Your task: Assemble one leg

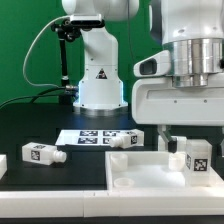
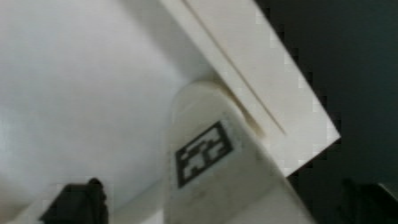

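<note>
Fingers (image 2: 214, 205) spread, both black tips (image 2: 79, 198) visible, straddling the leg (image 2: 214, 150) standing on the white panel (image 1: 150, 172), near right of the bench (image 1: 30, 128). Leg looks light, rigid, smooth (slippery?); grip its flat tagged sides.

On your black desk (image 1: 30, 125) the large white square panel (image 1: 150, 178) lies in front. One leg (image 1: 197, 158) stands in its corner on the exterior view's right, directly under the arm's white wrist housing (image 1: 185, 85). Three more legs lie flat on the desk: two (image 1: 40, 154) left of the panel, one (image 1: 130, 139) on the marker board (image 1: 95, 136). Whether the pincer (image 1: 178, 142) touches the standing leg is unclear.
</note>
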Motion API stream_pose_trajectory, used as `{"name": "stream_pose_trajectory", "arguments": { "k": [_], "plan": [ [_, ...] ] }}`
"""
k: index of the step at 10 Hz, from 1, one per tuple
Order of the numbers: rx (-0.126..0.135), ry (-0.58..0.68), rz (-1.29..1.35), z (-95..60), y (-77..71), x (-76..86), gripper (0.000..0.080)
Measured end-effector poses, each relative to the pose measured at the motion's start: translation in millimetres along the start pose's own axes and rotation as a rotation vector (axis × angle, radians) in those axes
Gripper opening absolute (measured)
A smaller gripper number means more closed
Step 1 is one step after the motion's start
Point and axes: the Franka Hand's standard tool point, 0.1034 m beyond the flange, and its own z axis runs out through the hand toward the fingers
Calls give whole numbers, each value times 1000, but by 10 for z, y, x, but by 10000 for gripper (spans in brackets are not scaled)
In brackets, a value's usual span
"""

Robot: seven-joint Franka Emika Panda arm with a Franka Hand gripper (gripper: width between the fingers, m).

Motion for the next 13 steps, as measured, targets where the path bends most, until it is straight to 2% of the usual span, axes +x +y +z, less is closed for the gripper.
{"name": "stream_pose_trajectory", "arguments": {
  "k": [1, 2, 3, 4, 5, 6, 8, 11, 13],
  "plan": [
    [-30, 11, -262, -10, -67, -1, 649],
    [-33, 12, -358, -2, -88, 9, 649],
    [-29, 11, -286, 0, -78, 13, 605],
    [-29, 12, -288, -1, -79, 14, 605],
    [-29, 12, -281, 0, -79, 13, 422],
    [-27, 11, -167, 2, -76, 10, 290],
    [-37, 1, 67, 7, -35, 9, 289],
    [-74, -28, 557, 24, -51, -13, 288],
    [-46, -55, 1014, 26, -36, 14, 288]
  ]
}}
